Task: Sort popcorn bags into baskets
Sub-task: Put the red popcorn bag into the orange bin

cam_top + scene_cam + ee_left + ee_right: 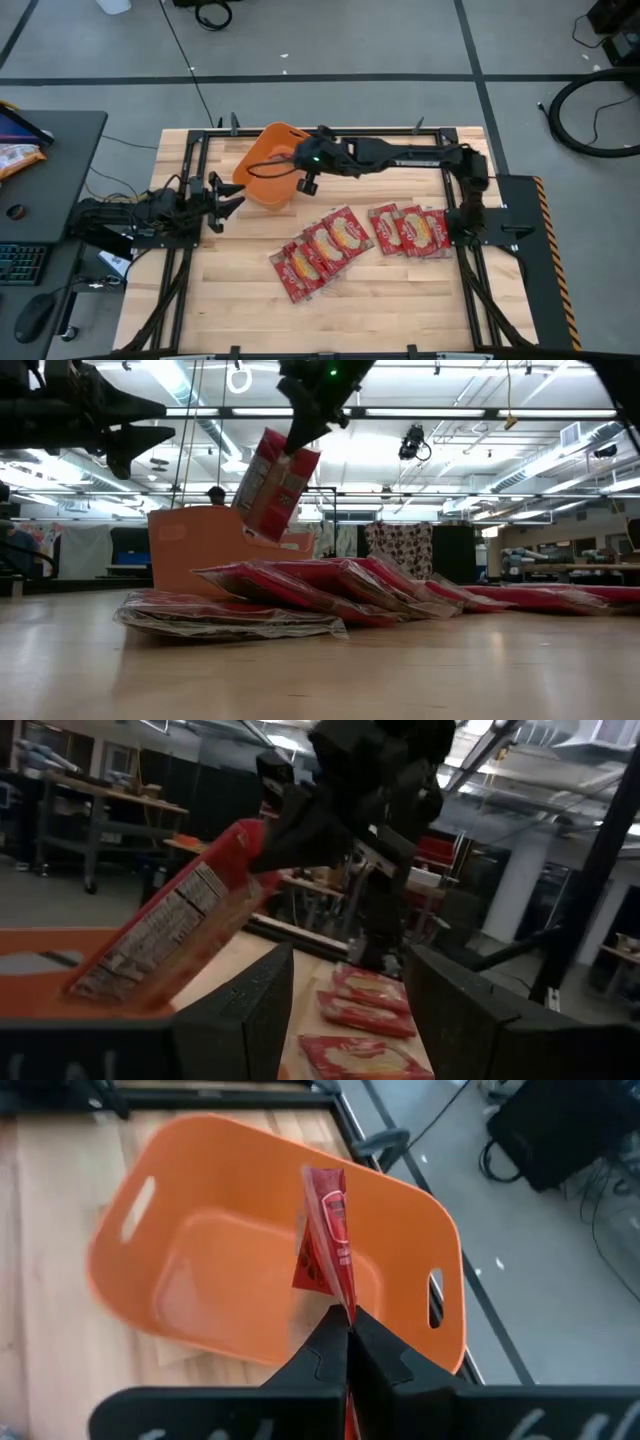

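My right gripper (348, 1332) hangs over the orange tub (220, 1280), shut on one red popcorn bag (325, 1240). In the low view that bag (275, 480) dangles tilted above the tub (200, 545). Several more red bags lie flat on the wood in two overlapping groups (320, 250) (410, 230), to the right of and nearer than the tub (268, 165). My left gripper (225, 195) waits open and empty just left of the tub, its fingers (250, 1010) pointing toward the right arm. My right gripper pinches the bag's top edge (345, 1310) between its two shut fingers, coming from above and pointing down. The bag is lifted clear and hangs below the fingers (300, 430), tilted, with its lower end (255, 525) over the tub's opening.
The tub stands at the table's far side, left of the middle, with slot handles in its walls (135, 1210). A black metal frame (190, 150) runs along the table's edges. A desk with a keyboard and mouse (30, 270) stands off the table's left edge.
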Available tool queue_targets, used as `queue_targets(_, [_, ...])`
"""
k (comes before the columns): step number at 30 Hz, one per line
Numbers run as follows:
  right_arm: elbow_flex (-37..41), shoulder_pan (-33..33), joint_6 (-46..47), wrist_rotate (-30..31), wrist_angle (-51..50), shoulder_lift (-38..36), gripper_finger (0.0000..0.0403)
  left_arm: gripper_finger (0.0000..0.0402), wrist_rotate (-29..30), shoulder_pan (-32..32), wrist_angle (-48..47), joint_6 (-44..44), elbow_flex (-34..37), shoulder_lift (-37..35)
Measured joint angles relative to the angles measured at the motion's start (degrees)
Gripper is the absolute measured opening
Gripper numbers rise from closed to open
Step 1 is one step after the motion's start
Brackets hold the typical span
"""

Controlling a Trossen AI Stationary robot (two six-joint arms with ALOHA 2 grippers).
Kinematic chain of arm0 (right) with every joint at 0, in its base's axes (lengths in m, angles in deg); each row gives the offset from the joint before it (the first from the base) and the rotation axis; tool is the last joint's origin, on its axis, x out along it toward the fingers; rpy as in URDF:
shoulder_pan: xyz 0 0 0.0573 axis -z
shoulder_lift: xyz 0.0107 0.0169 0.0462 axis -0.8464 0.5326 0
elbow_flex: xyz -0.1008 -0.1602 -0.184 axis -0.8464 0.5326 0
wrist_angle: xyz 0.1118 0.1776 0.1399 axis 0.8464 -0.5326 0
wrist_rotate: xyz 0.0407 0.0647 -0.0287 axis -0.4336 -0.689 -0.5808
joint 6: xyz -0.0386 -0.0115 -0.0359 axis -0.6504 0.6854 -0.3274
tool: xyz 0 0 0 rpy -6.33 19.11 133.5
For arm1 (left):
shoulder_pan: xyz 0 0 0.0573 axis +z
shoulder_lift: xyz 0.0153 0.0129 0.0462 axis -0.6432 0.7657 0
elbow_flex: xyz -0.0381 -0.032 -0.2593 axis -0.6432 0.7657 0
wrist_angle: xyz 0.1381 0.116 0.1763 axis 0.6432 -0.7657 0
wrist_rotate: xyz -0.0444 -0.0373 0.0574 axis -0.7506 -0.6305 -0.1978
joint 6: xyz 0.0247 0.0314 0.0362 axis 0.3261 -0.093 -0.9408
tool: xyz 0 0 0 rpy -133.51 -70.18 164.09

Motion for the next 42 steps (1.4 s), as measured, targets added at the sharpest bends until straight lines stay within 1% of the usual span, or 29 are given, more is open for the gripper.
queue_targets(5, [-10.55, 2.44, 1.08, -0.2, -7.62, 6.82, 0.0005, 0.0194, 0.02, 0.0, -0.19, 0.03, 0.0, 0.0])
queue_targets(9, [-16.88, 4.82, 2.22, -1.02, -12.17, 11.64, 0.0006, 0.0194, 0.02, 0.0, -0.42, 0.03, 0.0, 0.0])
queue_targets(13, [-21.14, 6.79, 4.29, -4.98, -15.29, 16.03, 0.0006, 0.0194, 0.02, 0.0, -0.78, 0.03, 0.0, 0.0])
queue_targets(17, [-22.68, 7.95, 3.54, -7.98, -14.72, 19.5, 0.0016, 0.0194, 0.04, 0.0, -0.73, 0.03, 0.0, 0.0])
queue_targets(20, [-22.81, 8.21, 1.66, -13.11, -10.95, 21.15, 0.004, 0.0194, 0.04, 0.0, -0.73, 0.05, 0.0, 0.0])
queue_targets(25, [-22.75, 8.18, 1.18, -24.11, -4.46, 22.96, 0.01, 0.0194, -0.02, -0.02, -0.77, 0.05, 0.0, 0.0])
queue_targets(28, [-22.75, 7.99, 1.32, -29.9, -3.62, 22.8, 0.0134, 0.0194, 0.02, -0.02, -0.83, 0.05, 0.0, 0.0])
queue_targets(30, [-22.7, 7.86, 1.46, -31.96, -4.77, 22.08, 0.0151, 0.0194, 0.02, -0.02, -0.75, 0.0, 0.0, 0.0])
queue_targets(32, [-22.68, 7.4, 1.2, -32.65, -6.35, 20.82, 0.0161, 0.0194, 0.05, 0.0, -0.74, -0.02, 0.0, 0.0])
queue_targets(35, [-22.71, 6.03, -1.32, -31.96, -12.54, 18.12, 0.0166, 0.0194, 0.21, 0.0, -0.4, -0.25, 0.0, 0.0])
queue_targets(39, [-22.75, 2.71, -3.96, -24.36, -23.82, 16.08, 0.0165, 0.0194, 0.24, 0.0, -0.43, -2.12, 0.0, 0.0])
queue_targets(42, [-22.65, -0.36, -2.43, -19.02, -29.55, 15.89, 0.0164, 0.0194, 0.26, 0.0, -0.42, -3.88, 0.0, 0.0])
